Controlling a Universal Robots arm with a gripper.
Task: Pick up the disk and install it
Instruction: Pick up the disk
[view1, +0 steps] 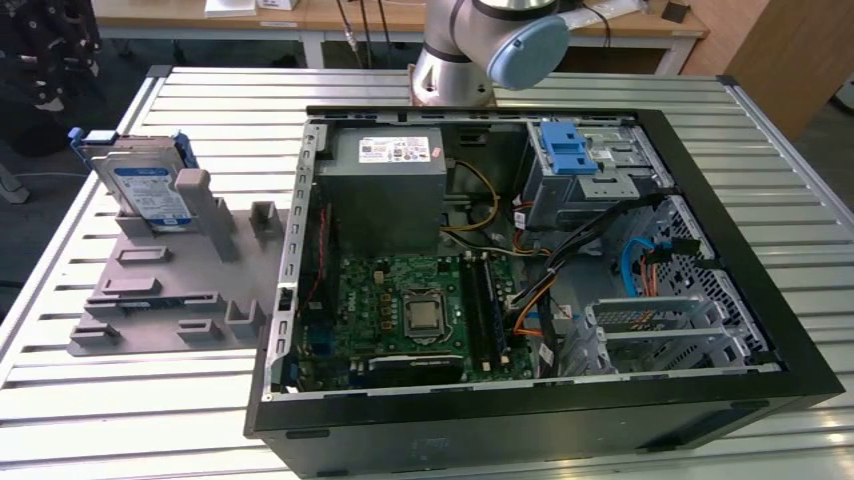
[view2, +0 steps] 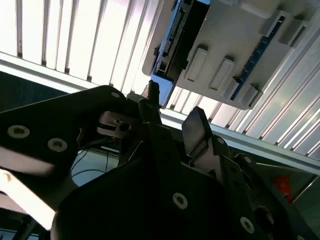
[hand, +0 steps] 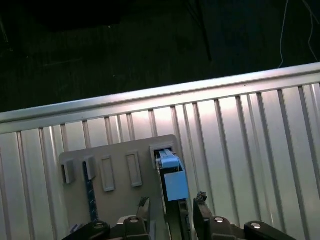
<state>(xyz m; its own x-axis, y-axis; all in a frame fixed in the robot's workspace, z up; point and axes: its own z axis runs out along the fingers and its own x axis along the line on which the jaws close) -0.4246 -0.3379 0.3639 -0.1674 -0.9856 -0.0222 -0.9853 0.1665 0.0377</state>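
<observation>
Grey plastic forms the fixture plate (view1: 160, 300) lying on the slatted table (view1: 134, 430) near its edge at the exterior view's left. The disk (view1: 144, 185) stands on edge in a slot at that plate's far corner, blue carrier uppermost, not yet installed. In the first wrist view the gripper (hand: 172, 202) hangs over the plate, its fingers (hand: 200, 199) spread and holding nothing. The disk's thin top edge runs toward the gap between them, so its flat faces look to either finger. Just beside the plate, the open computer case (view1: 747, 390) holds a motherboard (view1: 387, 300), a power supply (view1: 387, 190) and, at its far corner, a silver drive cage (view1: 607, 165) with a blue latch (view1: 571, 155).
</observation>
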